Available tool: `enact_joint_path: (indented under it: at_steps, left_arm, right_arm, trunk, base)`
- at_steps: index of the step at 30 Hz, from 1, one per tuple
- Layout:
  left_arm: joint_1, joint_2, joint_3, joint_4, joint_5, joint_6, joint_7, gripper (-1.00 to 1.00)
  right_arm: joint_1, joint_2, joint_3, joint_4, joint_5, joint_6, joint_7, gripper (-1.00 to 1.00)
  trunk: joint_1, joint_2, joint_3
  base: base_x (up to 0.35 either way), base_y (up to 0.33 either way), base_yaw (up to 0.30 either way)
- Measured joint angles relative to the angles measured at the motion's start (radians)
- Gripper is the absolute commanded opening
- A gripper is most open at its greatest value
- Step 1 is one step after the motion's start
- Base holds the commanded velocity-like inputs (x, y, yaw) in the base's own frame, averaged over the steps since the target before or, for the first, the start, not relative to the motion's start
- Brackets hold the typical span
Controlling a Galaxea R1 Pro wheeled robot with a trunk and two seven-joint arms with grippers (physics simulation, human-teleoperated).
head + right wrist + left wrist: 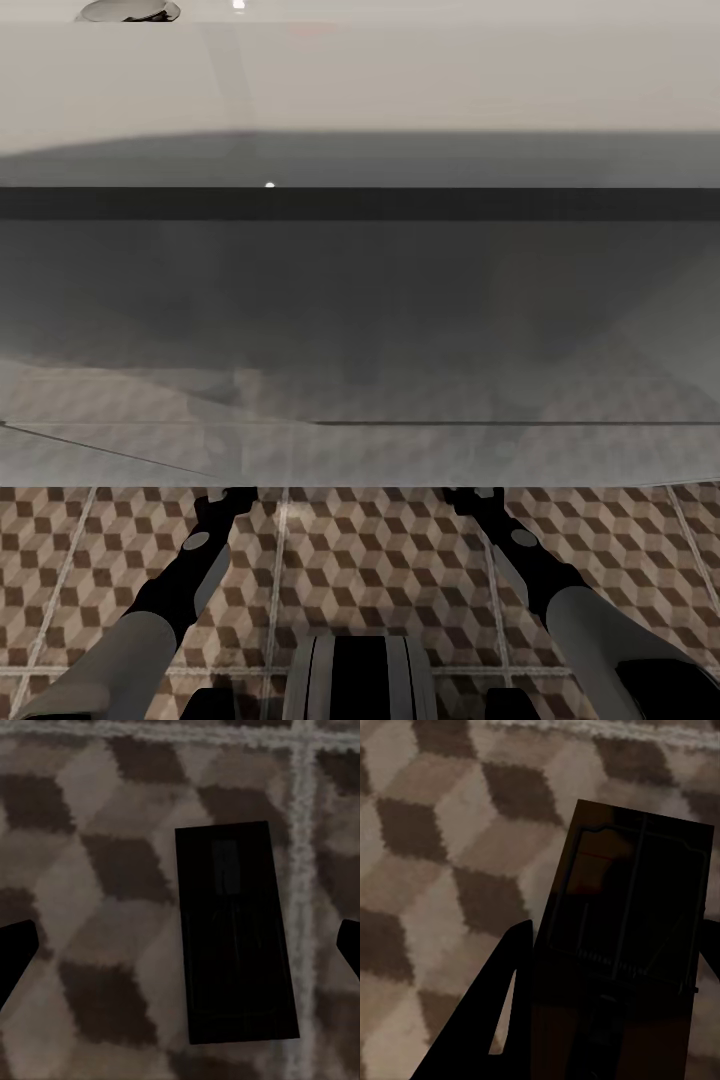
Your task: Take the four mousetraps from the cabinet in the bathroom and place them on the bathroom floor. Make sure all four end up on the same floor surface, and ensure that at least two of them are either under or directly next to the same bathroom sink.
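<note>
Mousetraps show in both wrist views, each dark in the shadow under the sink. In the left wrist view one mousetrap (630, 937) sits between the fingers of the left hand (607, 1020); one dark finger (484, 1020) runs along its side and the other is just visible at its far edge, so the hand appears pressed onto the board, pinching it across its width. Its long axis runs along the fingers, away from the wrist. Whether the board already rests on the bathroom floor (427, 832) or hangs just above it I cannot tell.

In the right wrist view a second mousetrap (234, 934) lies flat on the patterned tiles, apart from the right hand (180, 945), whose fingertips (15, 952) stand spread wide on either side and touch nothing. The board's long axis points straight away from the wrist, with a pale grout line just beside one long edge.

In the head view both forearms reach forward and down over the tiles and pass beneath the front edge of the sink (360, 90), which hides the hands. By my judgement, the left hand only needs to let go for two traps to lie under this sink.

No containers are in sight.
</note>
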Motion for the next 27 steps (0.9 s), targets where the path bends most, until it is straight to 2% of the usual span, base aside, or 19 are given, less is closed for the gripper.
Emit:
enact_joint_path:
  at_steps: [27]
  left_arm:
    - [0.000,0.001,-0.001,-0.001,-0.001,-0.006,-0.011,1.00]
  right_arm:
    - [0.000,0.000,0.000,0.000,0.000,0.000,0.000,1.00]
  trunk:
    - [0.000,0.000,0.000]
  base:
    - [0.000,0.000,0.000]
